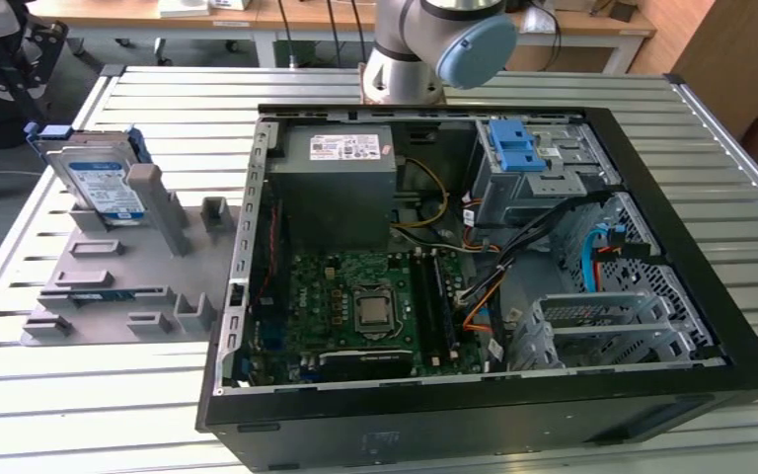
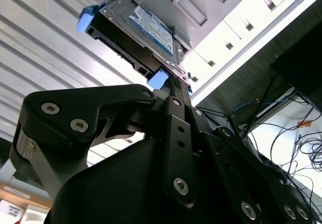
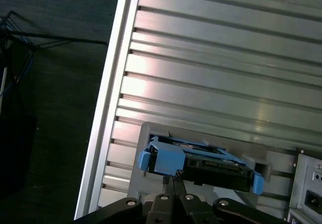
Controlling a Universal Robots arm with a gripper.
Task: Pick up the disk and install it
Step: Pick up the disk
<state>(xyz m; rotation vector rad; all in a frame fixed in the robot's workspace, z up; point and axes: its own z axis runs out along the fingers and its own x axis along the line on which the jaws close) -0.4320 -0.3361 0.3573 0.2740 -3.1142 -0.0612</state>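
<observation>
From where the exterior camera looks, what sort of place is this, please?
Probably a robotics lab or workshop for computer assembly: an open computer case lies on a slatted metal table, a grey fixture block beside it holds the disk, and wooden desks stand behind.

On the ribbed metal table (image 1: 90, 395), the grey plastic fixture block (image 1: 115, 286) lies just beside the open black computer case (image 1: 485, 410), on the exterior view's left, with the silver blue-framed disk (image 1: 96, 183) standing upright at its far end.

Disk (image 1: 94, 181) corner behind grey fixture post (image 1: 146, 194); arm (image 1: 399, 61) top off-frame.
</observation>
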